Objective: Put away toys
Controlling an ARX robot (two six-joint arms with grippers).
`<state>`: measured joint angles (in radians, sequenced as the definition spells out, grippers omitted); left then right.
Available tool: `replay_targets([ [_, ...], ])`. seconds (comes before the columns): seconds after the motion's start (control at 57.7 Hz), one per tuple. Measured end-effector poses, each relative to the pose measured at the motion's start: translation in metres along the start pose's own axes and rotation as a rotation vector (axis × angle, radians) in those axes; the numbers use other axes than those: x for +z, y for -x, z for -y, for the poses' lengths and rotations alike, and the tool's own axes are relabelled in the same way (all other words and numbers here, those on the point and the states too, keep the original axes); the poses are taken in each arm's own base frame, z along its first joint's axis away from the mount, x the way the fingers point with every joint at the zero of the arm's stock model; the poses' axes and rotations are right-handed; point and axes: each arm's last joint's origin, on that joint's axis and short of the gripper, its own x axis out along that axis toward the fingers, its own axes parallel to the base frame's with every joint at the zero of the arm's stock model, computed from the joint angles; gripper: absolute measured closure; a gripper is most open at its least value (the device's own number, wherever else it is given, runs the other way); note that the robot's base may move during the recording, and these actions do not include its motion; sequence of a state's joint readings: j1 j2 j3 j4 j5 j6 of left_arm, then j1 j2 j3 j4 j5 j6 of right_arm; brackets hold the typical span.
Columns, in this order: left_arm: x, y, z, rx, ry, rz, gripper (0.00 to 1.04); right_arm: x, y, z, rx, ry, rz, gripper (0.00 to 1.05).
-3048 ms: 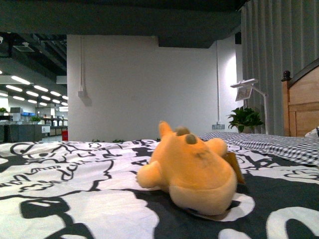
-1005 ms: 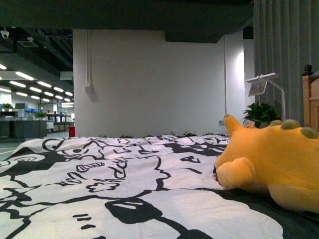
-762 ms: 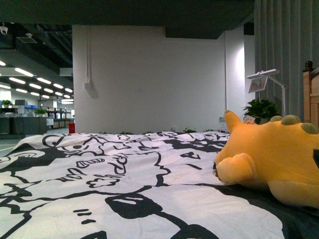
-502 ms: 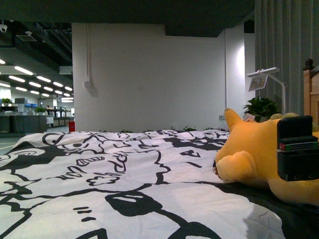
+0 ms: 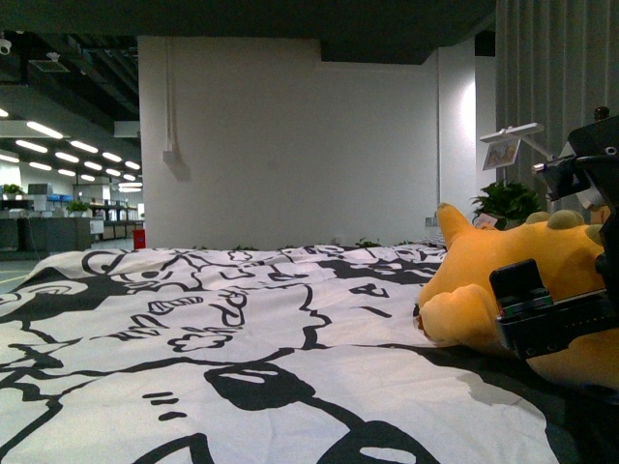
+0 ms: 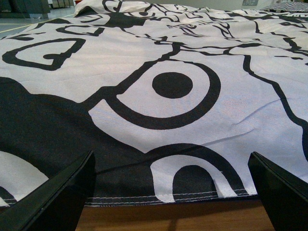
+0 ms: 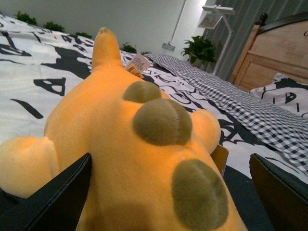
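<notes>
Front view: the plush toy (image 5: 484, 280) lies on the black-and-white bedspread (image 5: 242, 338), far right. Left wrist view: the left gripper (image 6: 173, 192), fingers spread wide, sits low over the bedspread's hem. Right wrist view: the right gripper (image 7: 171, 192), fingers spread, flanks the plush toy's spotted back.

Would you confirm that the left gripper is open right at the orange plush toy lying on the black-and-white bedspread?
Not quite: it is the right gripper that is open right at the plush toy, as the right wrist view shows. The left gripper faces only the bedspread.
</notes>
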<state>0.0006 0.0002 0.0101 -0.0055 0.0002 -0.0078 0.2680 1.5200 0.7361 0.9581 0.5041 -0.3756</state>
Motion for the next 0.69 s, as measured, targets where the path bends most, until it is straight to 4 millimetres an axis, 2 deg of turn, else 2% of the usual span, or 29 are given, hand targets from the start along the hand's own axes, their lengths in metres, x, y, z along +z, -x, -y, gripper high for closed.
replay_targets([
  [0.225, 0.0, 0.0, 0.0, 0.0, 0.0, 0.0, 0.06, 0.0053, -0.0078, -0.0001, -0.006, 0.083, -0.041, 0.07],
  [0.433, 0.0, 0.0, 0.0, 0.0, 0.0, 0.0, 0.06, 0.0011, -0.0094, -0.0015, 0.04, 0.141, -0.094, 0.08],
  [0.572, 0.0, 0.0, 0.0, 0.0, 0.0, 0.0, 0.06, -0.0003, -0.009, -0.0007, 0.089, 0.158, -0.12, 0.33],
  [0.693, 0.0, 0.0, 0.0, 0.0, 0.0, 0.0, 0.06, -0.0015, -0.0092, 0.001, 0.104, 0.154, -0.133, 0.49],
])
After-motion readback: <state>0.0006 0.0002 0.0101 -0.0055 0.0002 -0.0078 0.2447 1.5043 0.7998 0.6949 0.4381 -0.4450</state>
